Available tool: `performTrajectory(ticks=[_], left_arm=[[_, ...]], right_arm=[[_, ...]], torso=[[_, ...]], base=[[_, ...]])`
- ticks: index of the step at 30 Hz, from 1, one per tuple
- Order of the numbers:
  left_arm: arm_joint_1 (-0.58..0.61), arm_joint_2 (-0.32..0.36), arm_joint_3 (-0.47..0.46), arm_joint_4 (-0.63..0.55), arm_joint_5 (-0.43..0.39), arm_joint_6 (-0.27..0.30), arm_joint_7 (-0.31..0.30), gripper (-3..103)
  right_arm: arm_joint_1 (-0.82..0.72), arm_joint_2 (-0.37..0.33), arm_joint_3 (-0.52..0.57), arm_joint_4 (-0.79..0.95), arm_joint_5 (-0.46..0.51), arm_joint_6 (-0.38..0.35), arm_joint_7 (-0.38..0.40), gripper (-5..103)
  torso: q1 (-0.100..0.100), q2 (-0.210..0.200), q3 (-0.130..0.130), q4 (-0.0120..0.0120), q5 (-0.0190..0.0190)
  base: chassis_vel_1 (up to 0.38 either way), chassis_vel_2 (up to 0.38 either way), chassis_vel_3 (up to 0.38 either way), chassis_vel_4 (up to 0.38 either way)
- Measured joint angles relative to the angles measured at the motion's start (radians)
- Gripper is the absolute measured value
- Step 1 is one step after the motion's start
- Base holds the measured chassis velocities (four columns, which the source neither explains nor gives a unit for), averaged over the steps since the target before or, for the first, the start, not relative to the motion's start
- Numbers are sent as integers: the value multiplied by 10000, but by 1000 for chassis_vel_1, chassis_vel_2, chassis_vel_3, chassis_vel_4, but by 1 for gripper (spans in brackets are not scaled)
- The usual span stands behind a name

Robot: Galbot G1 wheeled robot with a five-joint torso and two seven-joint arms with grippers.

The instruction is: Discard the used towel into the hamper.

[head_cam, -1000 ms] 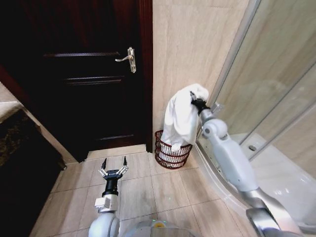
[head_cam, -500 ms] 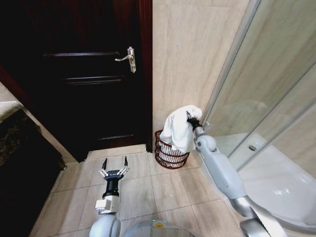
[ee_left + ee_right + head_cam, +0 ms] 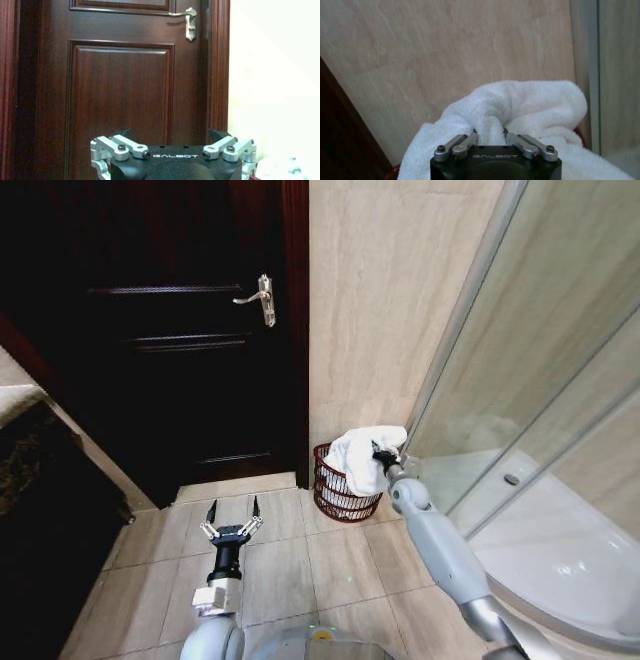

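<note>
Towel [image 3: 358, 455] bunches over the hamper [image 3: 340, 490] by the far wall, pinched in our right gripper [image 3: 381, 455]; we should lower it inside the rim before letting go; our left gripper [image 3: 231, 520] waits spread and empty above the floor.

A home bathroom: tiled floor [image 3: 340, 565], glass shower enclosure [image 3: 545, 360], dark wooden door [image 3: 180, 330].
</note>
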Motion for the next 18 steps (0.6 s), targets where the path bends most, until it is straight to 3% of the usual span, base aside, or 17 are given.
performTrajectory(ticks=[4, 6, 8, 12, 14, 17, 18], left_arm=[[29, 0, -3, -41, -3, -44, 3, 100], [33, 0, -47, -61, -24, -65, 2, 100], [33, 0, -57, -64, -29, -68, 2, 100], [2, 0, -102, -117, -93, -65, 0, 100], [-8, 0, -106, -117, -96, -61, -3, 100], [-36, 0, -115, -170, -124, -20, -47, 100], [-36, 0, -115, -170, -124, -20, -47, 100]], right_arm=[[333, 32, 31, -44, 125, -989, 100, 12], [552, -100, 25, -42, 190, -1802, -80, 22], [597, -124, 15, -55, 193, -1918, -126, 22], [1075, -317, -239, -430, 252, -3018, -260, 44], [1091, -339, -260, -451, 248, -3114, -294, 44], [1241, -398, -342, -652, 266, -3797, -476, 60], [1241, -398, -342, -652, 266, -3797, -476, 60]], torso=[[0, -3, -1, 1, -2], [0, -7, -2, 0, -1], [0, -7, -2, 0, -2], [-2, -9, -4, 2, -1], [-2, -9, -5, 1, -1], [-2, -11, -6, 0, 0], [-2, -11, -6, 0, 0]], base=[[0, 0, 0, 0], [0, 0, 0, 0], [0, 0, 0, 0], [0, 0, 0, 0], [0, 0, 0, 0], [0, 0, 0, 0], [0, 0, 0, 0]])
